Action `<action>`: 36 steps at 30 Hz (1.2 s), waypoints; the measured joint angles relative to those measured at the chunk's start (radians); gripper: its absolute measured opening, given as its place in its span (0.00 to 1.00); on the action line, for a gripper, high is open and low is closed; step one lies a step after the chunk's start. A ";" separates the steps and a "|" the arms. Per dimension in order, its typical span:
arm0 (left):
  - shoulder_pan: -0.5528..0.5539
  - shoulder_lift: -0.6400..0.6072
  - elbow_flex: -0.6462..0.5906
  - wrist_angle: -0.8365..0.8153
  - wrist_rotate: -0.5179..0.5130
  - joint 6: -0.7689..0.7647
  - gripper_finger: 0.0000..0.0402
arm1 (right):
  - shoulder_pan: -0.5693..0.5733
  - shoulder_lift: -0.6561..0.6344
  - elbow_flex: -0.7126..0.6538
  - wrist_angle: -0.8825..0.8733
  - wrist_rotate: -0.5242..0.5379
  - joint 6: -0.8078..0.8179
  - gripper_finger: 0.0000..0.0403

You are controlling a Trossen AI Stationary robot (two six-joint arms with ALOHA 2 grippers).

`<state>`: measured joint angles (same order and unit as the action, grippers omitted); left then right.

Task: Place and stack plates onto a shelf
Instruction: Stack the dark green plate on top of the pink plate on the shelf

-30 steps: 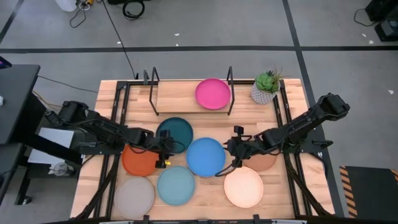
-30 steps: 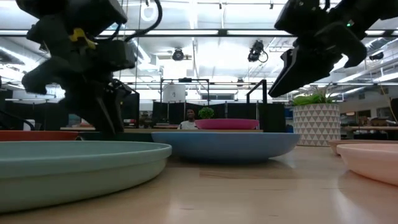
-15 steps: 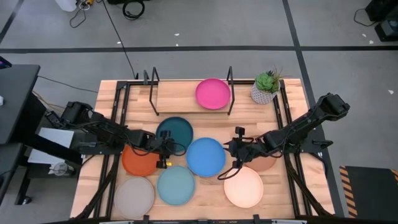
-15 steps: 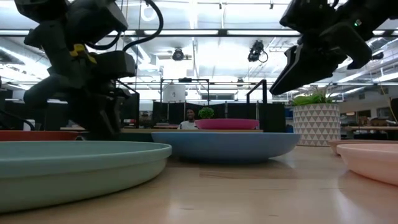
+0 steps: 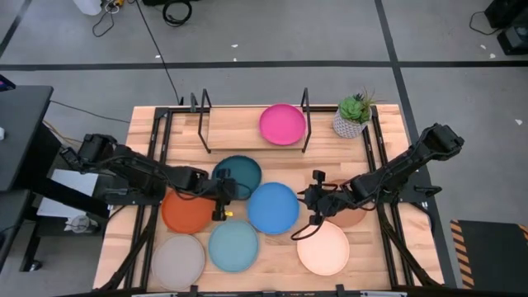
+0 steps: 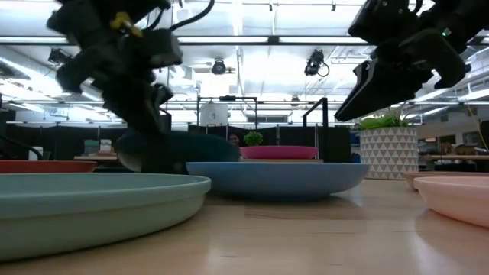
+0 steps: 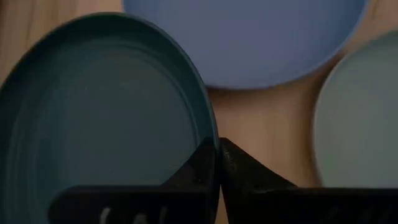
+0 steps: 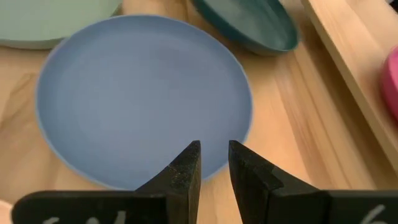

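- Shelf: sitting at upper centre of the high view, carrying only the magenta plate at its right end; its left half is showing bare board.
- Dark teal plate: lying just left of centre in the high view; seemingly tipping up off the table in the low view, so the lift step looks to be in hand.
- Blue plate: resting flat at centre, waiting.
- Left gripper: pinching the dark teal plate's rim, jaws nearly closed on it; the next move is calling for a carry up to the shelf.
- Right gripper: hovering above the blue plate's edge, jaws slightly parted, holding nothing.
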<state>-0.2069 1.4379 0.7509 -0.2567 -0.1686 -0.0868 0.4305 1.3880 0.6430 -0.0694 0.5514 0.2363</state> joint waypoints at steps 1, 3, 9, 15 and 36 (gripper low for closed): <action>0.008 0.000 0.022 -0.011 0.009 0.008 0.04 | 0.004 0.000 0.000 0.004 -0.002 0.000 0.22; 0.023 0.000 0.067 -0.003 0.016 0.025 0.04 | 0.013 0.000 0.000 0.015 -0.002 0.000 0.22; 0.076 0.000 0.165 0.069 0.027 0.128 0.04 | 0.063 0.000 0.000 0.022 0.027 0.055 0.22; 0.178 0.001 0.174 0.264 0.194 0.261 0.04 | 0.143 0.000 0.000 0.001 0.135 0.104 0.22; 0.521 0.352 0.295 0.576 0.364 0.537 0.04 | 0.177 0.000 0.000 0.002 0.387 0.131 0.22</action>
<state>0.3138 1.7904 1.0457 0.3194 0.1952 0.4505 0.6078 1.3884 0.6430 -0.0678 0.9386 0.3676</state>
